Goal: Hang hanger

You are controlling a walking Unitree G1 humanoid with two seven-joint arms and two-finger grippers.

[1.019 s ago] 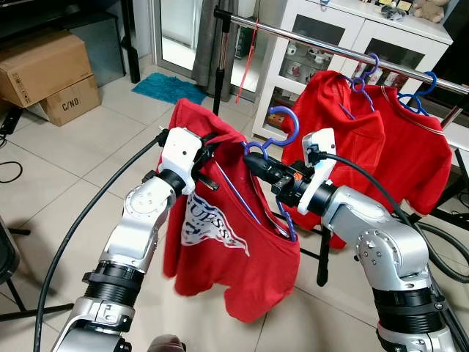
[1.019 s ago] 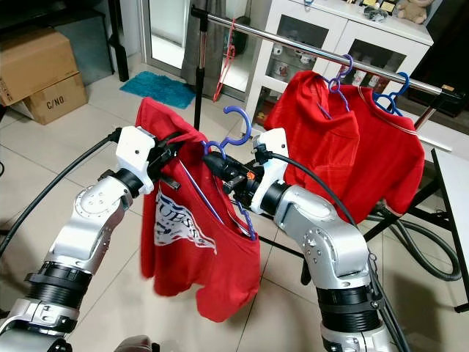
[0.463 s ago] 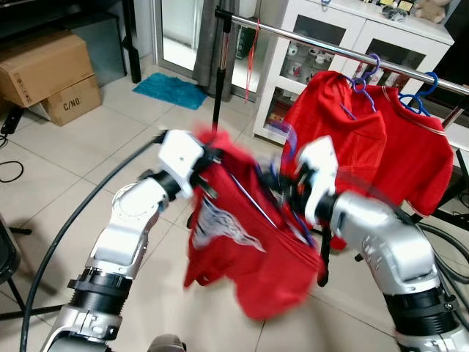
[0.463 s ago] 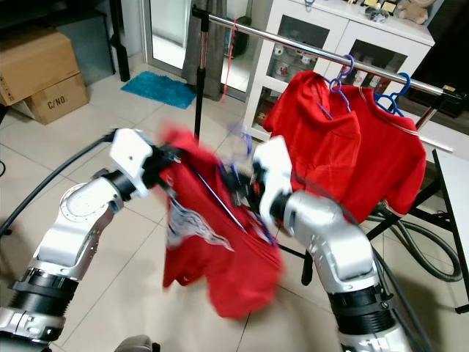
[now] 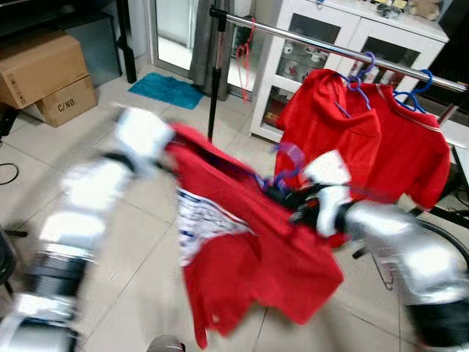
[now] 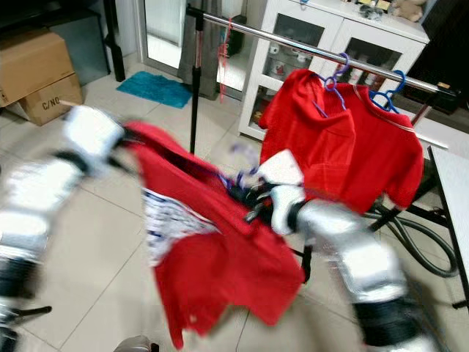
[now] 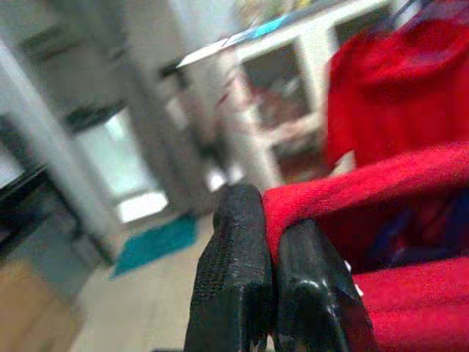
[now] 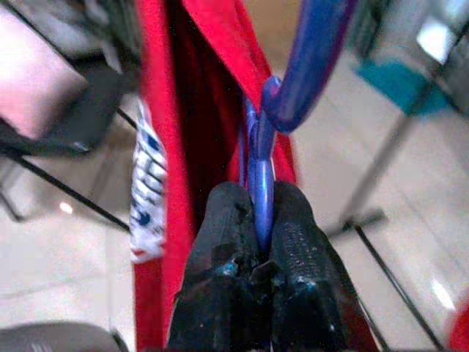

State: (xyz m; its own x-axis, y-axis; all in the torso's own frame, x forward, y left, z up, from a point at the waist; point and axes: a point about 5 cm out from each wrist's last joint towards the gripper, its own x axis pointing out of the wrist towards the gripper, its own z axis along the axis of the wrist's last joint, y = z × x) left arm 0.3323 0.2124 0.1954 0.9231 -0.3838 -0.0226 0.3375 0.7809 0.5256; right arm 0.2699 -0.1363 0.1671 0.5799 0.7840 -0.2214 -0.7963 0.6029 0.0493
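Still unhung: the blue hanger (image 8: 265,158) carrying the red shirt (image 5: 249,249) was in the air in front of the rail (image 5: 322,48), below it and short of it, hook (image 5: 292,158) pointing up. Head views were motion-blurred across both arms.

Right gripper (image 8: 258,213): jaws closed on the hanger's neck just under the hook, clear in the right wrist view. Left gripper (image 7: 270,249): jaws pinched nearly together on a fold of the red shirt at its shoulder edge, holding the cloth out to the robot's left.

Done, by my reading: shirt partly on hanger, hanger lifted and carried near the rail. Left: get the shirt fully on the hanger, raise the hook over the rail, seat it, let go with both jaws. A bare stretch of rail lay left of the two red shirts (image 5: 366,139) already hanging on blue hangers, and looked the likely spot.

Writing: cardboard box (image 5: 66,103) on the floor read "C/NO:". The shirt bore a white chest print (image 5: 201,224) with dark lettering, too blurred to read.
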